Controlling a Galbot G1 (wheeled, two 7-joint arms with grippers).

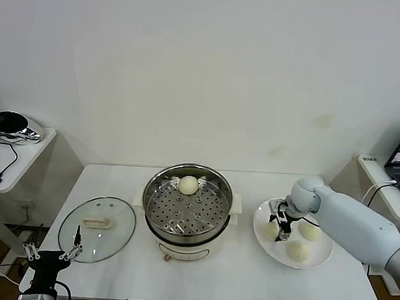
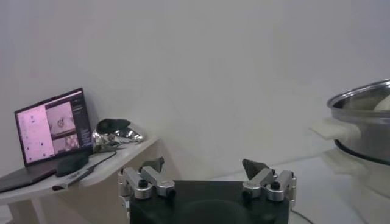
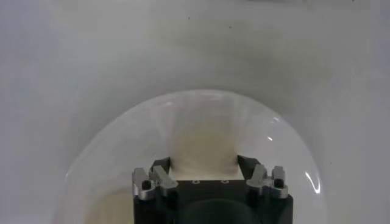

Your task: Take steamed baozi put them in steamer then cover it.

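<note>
Right gripper (image 3: 203, 163) fingers are straddling a steamed baozi (image 3: 203, 141) on the white plate (image 1: 319, 258), spread either side; contact cannot be confirmed. Judgement: close gently, dough will dent, then lift straight up. One bun (image 1: 188, 184) is sitting in the steamer (image 1: 187, 205); the glass cover (image 1: 98, 218) is lying beside it. Left gripper (image 1: 50, 253) is idling, fingers spread, at the white table (image 1: 225, 282) edge. Plain white wall behind.

Lighting even, bright and diffuse throughout; shadows soft. Glare streaks on the white plate (image 3: 286, 158) rim beside the right gripper (image 3: 204, 165). Bun between its fingers blurred. Left gripper (image 2: 204, 167) sharp; steamer (image 2: 365, 122) beyond it soft.
</note>
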